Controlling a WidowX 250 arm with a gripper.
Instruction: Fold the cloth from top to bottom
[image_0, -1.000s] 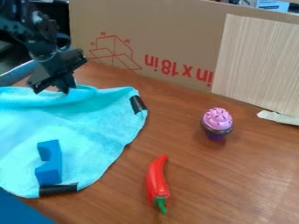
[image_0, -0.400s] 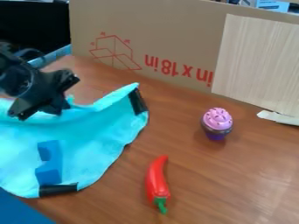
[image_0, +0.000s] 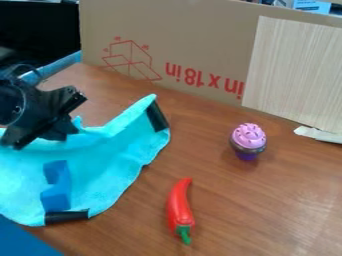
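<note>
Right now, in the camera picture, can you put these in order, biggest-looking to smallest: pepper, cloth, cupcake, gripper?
1. Cloth
2. Gripper
3. Pepper and cupcake: too alike to rank. The pepper looks longer, the cupcake fatter.

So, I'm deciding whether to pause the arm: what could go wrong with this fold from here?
The blue block sits on the cloth, so the fold might trap or drag it. The gripper is at the cloth's top edge, left of the black-taped corner, so that corner may lag and leave the fold skewed.
</note>
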